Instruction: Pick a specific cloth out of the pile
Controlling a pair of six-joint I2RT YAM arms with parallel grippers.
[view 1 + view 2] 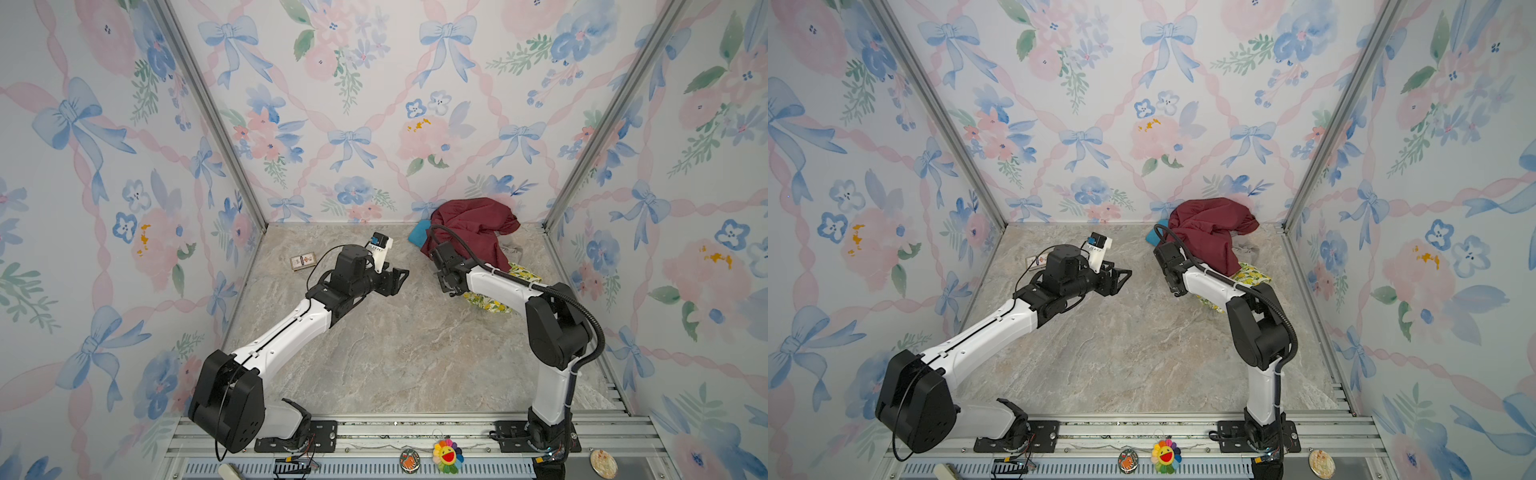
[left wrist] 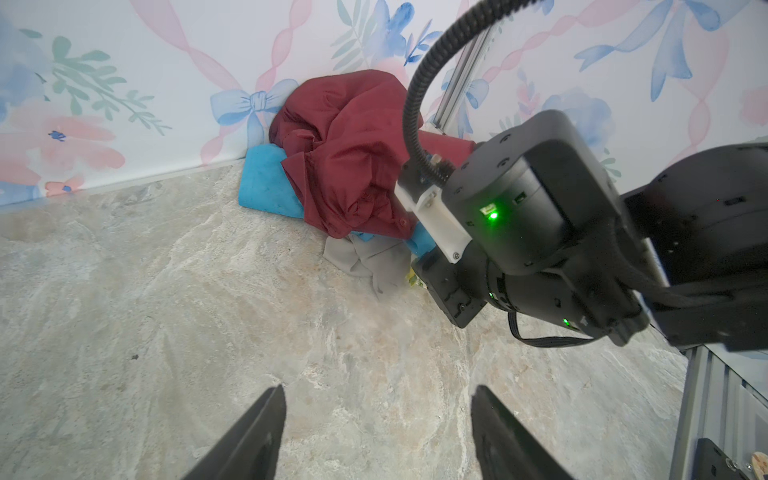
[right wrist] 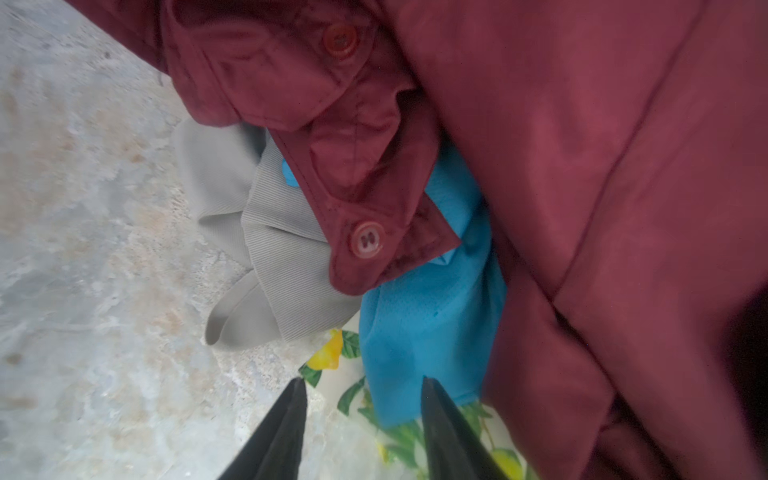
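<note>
The pile sits in the back right corner, topped by a large maroon cloth (image 1: 473, 224) (image 1: 1212, 224) (image 2: 345, 153) (image 3: 582, 166). The turquoise cloth (image 1: 417, 235) (image 1: 1154, 239) (image 2: 268, 183) (image 3: 432, 307) pokes out from under it. A grey piece (image 2: 365, 257) (image 3: 266, 249) and a lemon-print cloth (image 1: 521, 272) (image 3: 353, 399) lie at the pile's near edge. My right gripper (image 3: 363, 380) is open at that edge. The turquoise cloth's loose end lies between its tips, unpinched. My left gripper (image 1: 401, 278) (image 2: 378, 388) hovers open and empty over bare table, left of the pile.
A small printed box (image 1: 302, 262) (image 1: 1038, 261) lies at the back left of the marble table (image 1: 395, 353). Floral walls and aluminium posts (image 1: 582, 166) close in the pile's corner. A sunflower toy (image 1: 447, 455) sits on the front rail.
</note>
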